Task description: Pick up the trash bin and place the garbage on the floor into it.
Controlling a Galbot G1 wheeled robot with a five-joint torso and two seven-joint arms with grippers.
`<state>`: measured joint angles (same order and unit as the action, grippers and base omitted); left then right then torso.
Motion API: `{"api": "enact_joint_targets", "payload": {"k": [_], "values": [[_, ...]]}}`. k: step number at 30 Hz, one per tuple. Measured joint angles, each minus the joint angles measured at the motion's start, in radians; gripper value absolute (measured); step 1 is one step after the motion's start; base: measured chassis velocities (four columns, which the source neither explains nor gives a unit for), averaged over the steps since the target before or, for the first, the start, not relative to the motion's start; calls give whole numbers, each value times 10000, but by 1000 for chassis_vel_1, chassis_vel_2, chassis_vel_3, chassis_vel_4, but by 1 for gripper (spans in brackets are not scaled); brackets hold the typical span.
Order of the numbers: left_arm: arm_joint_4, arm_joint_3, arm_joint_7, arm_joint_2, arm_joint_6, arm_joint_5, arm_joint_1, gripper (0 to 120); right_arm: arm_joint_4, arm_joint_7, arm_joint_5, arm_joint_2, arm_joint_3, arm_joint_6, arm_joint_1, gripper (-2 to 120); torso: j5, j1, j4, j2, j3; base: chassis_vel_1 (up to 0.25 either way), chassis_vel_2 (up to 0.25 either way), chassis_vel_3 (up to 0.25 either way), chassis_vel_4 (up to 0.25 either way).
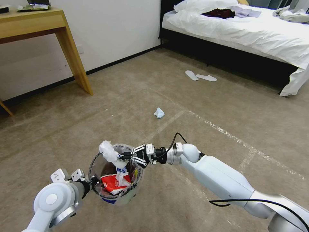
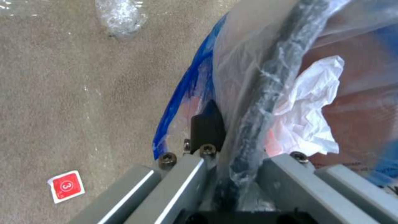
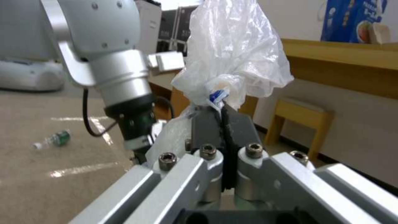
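Right gripper (image 1: pixel 124 157) clamped on a white bag (image 1: pixel 109 152), poised directly over the bin (image 1: pixel 116 175) mouth. Left gripper (image 1: pixel 91 183) pinched shut on the bin rim, held above the floor (image 1: pixel 225 109). Beyond the right gripper, a tissue (image 1: pixel 158 112) lying loose.

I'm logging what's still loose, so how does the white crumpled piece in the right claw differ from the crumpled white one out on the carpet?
The crumpled white plastic piece is pinched in the right claw above the lined trash bin; the small white crumpled scrap lies untouched on the beige carpet, farther ahead. The held piece appears bigger. Both are white, crumpled litter.
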<state>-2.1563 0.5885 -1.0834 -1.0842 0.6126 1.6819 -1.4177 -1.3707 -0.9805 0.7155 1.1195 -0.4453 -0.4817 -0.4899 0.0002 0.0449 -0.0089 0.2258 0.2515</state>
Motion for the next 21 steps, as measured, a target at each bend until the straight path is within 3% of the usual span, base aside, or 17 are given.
{"api": "enact_joint_targets", "payload": {"k": [2, 6, 9, 12, 14, 21], "values": [[0, 4, -11, 0, -1, 2, 1, 0, 75, 35, -96, -25, -47, -81, -15, 13, 0, 0, -1, 0, 0, 0, 0, 0, 0], [-1, 5, -29, -4, -3, 10, 8, 0, 159, -13, -205, -23, -59, -99, -23, 22, -1, 0, 0, 1, 0, 0, 0, 0, 0], [-6, 22, -70, -14, -9, 33, 14, 0, 207, -28, -259, -19, -58, -110, -71, 39, 0, 0, 0, 0, 0, 0, 0, 0, 0], [-16, 24, -81, -20, -11, 45, 15, 0, 210, -29, -266, -25, -59, -110, -85, 44, 0, 0, -1, 0, 0, 0, 0, 0, 0], [-37, 25, -100, -30, -14, 58, 16, 0, 216, -9, -293, -47, -61, -113, -79, 59, 0, 0, 0, 0, 0, 0, 0, 0, 0], [-59, 47, -113, -24, -17, 86, 21, 0, 205, -18, -308, -159, -80, -113, 20, 82, 0, -1, -1, 0, 0, 0, 0, 0, 0]]}}
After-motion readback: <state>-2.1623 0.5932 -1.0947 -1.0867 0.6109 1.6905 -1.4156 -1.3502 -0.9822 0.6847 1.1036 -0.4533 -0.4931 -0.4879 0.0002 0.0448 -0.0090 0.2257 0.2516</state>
